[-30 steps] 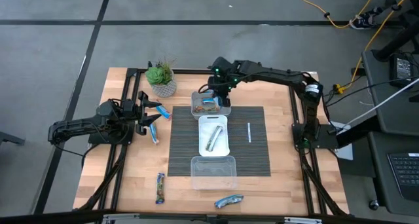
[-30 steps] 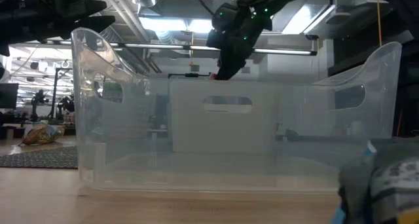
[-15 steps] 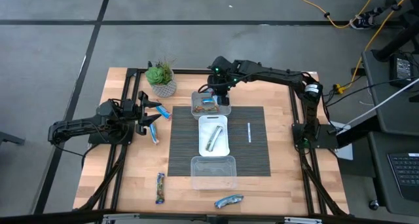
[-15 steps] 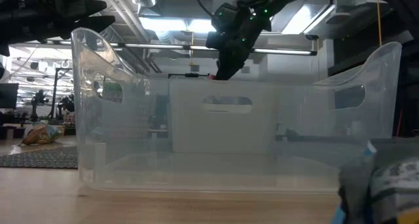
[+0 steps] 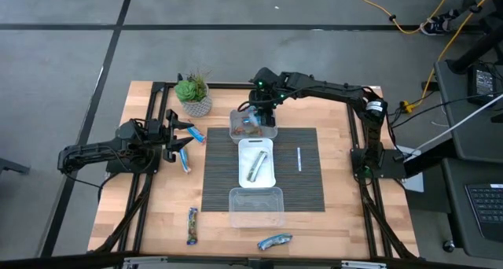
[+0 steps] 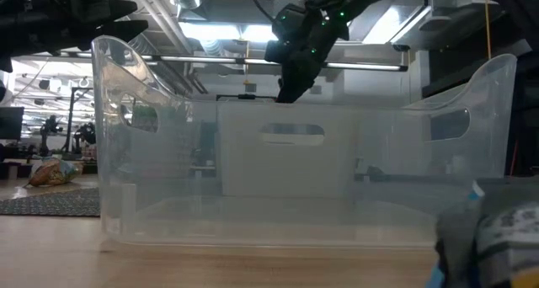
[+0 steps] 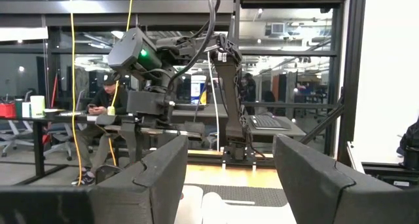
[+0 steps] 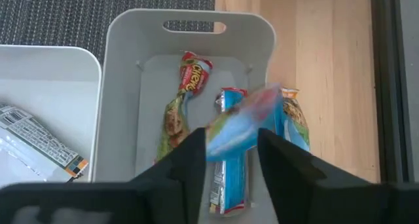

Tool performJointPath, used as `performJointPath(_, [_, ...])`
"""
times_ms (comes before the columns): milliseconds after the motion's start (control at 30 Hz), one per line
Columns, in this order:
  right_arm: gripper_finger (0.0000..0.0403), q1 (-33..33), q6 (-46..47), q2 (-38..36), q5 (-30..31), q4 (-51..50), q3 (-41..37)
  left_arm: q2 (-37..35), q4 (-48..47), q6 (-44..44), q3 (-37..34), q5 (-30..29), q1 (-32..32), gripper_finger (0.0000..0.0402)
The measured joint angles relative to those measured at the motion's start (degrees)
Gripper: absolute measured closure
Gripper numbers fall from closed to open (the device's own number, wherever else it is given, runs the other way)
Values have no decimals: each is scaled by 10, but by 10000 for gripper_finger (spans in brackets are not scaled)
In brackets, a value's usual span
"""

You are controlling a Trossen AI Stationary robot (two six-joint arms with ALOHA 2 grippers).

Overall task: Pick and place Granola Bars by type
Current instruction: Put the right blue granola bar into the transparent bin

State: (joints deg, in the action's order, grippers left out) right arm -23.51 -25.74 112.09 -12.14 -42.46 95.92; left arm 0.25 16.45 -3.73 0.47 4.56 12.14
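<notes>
My right gripper [image 5: 258, 113] hangs open over the far tub [image 5: 271, 131], fingers pointing down. In the right wrist view a blurred blue granola bar [image 8: 245, 124] shows just past the fingertips, above the tub [image 8: 124, 67]. Two bars lie on the tub's floor: a red-and-green one [image 8: 182, 103] and a blue one [image 8: 227, 178]; an orange-and-blue one [image 8: 292, 119] lies outside the tub. The middle white tub [image 5: 267, 178] holds a silver bar [image 5: 255, 167]. My left gripper [image 5: 174, 137] waits open near the table's left edge, beside two blue bars [image 5: 191, 132] [image 5: 185, 160]. My right gripper [image 8: 229, 145] comes from above with a finger [image 8: 186, 165] on either side of the blurred blue bar's lower end [image 8: 219, 142]. I cannot tell whether the fingers touch it.
A clear tub [image 5: 255, 207] stands at the dark mat's near end and fills the low view [image 6: 303, 170]. Two more bars [image 5: 192, 226] [image 5: 275, 241] lie near the table's near edge. A thin white stick [image 5: 299, 159] lies on the mat, and a potted plant [image 5: 193, 94] stands at the far left.
The right gripper has stayed over the far tub. The red wrapper end that showed below its fingers in the low view is gone from there; the bar has dropped toward the tub.
</notes>
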Motion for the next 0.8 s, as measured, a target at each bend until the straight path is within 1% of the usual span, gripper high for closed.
performJointPath(200, [205,0,2,-2,0,-1,0,0,0,0,0,0,0,185])
performJointPath(333, [186,6,1,-14,26,-4,0,0,0,0,0,0,0,183])
performJointPath(467, [184,15,0,-35,49,-7,-1,0,0,0,0,0,0,185])
performJointPath(533, [187,19,4,-50,50,-9,-1,0,0,0,0,0,0,185])
performJointPath(633, [193,26,34,-79,50,-26,-1,0,0,0,0,0,0,183])
performJointPath(800, [204,48,83,-132,51,-110,-1,0,0,0,0,0,0,184])
